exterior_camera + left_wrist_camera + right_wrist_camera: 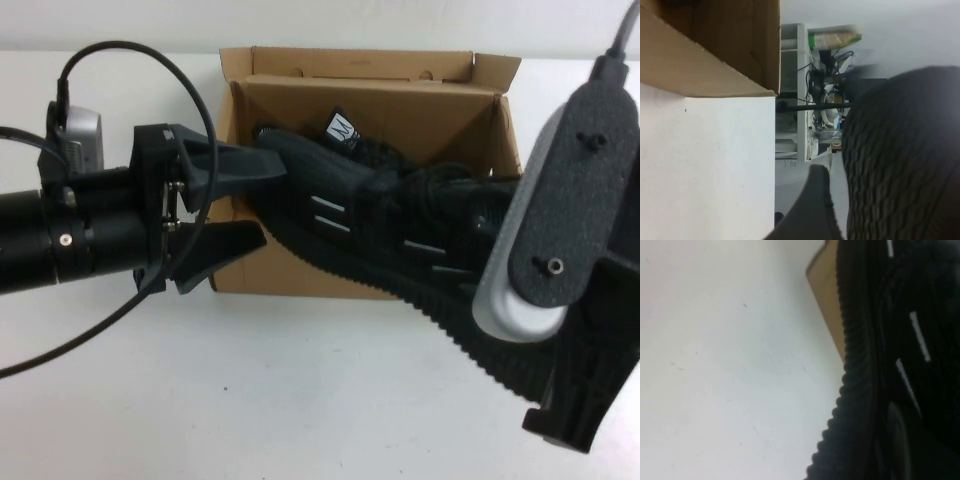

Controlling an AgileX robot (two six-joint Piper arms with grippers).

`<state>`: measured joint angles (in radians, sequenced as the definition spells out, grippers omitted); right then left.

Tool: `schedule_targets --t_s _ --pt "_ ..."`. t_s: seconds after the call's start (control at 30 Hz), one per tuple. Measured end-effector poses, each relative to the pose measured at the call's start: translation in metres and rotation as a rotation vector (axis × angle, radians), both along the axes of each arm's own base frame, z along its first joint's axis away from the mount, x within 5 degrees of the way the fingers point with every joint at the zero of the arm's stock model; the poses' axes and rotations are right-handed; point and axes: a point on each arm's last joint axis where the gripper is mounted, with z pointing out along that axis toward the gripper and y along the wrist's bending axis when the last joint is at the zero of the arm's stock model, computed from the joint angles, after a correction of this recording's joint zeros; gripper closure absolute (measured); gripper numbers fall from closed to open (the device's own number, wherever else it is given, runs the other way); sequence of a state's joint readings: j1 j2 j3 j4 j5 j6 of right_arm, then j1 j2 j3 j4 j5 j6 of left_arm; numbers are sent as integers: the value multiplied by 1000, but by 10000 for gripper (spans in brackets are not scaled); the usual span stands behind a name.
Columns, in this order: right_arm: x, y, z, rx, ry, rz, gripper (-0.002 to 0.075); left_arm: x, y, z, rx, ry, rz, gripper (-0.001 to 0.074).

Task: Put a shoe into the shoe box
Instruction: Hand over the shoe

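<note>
shoe (380, 215) hangs tilted, toe above the shoe box (300, 105), heel over the front wall above the table (250, 390). left gripper (235, 200) spread wide at the toe, gripping nothing. right gripper (575, 425) shut on the shoe, holds it up near the heel.

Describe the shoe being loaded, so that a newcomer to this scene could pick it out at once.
Find the brown shoe box on the white table. Above its near wall hangs the shoe, between the open left hand and the right arm. Its ridged sole and white side dashes mark it out.
</note>
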<state>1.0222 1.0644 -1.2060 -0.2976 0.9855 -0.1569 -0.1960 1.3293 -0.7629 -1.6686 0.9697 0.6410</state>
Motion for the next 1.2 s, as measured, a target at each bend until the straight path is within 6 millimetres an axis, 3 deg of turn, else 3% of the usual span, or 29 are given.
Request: schedule_targets --t_s 0.53,0.67,0.83,1.07,1.13,1.2 --pt "5 24 -12 17 53 71 735 9 -2 1 -2 -10 0 142" --pt "7 27 -15 6 61 71 735 9 -2 1 4 -16 4 262" --pt "8 29 -14 19 52 74 735 10 0 -1 32 -54 5 570" --pt "7 30 -13 35 54 78 706 11 1 -2 47 -72 1 570" --pt "8 30 -13 49 57 73 645 10 0 -2 49 -80 -7 572" --pt "8 31 -11 73 65 57 537 9 0 -1 51 -94 -23 572"
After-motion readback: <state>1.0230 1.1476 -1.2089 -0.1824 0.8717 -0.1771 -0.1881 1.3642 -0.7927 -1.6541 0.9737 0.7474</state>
